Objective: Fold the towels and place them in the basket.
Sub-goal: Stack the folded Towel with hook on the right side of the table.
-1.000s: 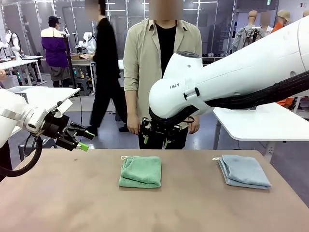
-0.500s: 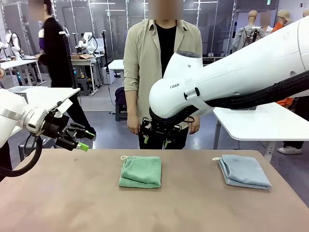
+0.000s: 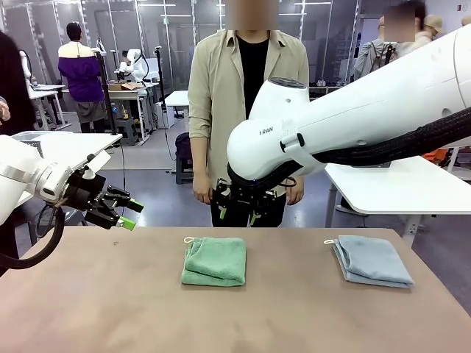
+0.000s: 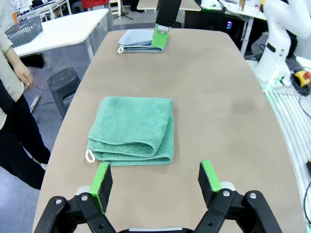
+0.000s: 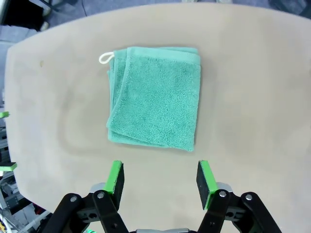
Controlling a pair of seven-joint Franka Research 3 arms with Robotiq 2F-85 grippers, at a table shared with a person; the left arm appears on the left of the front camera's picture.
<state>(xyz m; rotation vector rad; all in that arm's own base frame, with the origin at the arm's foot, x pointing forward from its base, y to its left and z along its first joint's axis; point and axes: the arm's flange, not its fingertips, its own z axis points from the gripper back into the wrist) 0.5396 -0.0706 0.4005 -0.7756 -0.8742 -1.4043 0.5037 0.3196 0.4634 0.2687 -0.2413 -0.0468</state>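
- Brown surface (image 3: 110,309) with rounded corners — matte, evenly lit.
- White tables (image 3: 397,187) stand beyond its far edge, right and left.
- Grey floor (image 3: 158,158) runs back to glass partitions (image 3: 140,26) — people stand among workbenches there.

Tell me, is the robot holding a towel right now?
No, nothing is held. The left gripper and right gripper are both open in the air, and the green towel and blue towel lie folded on the table.
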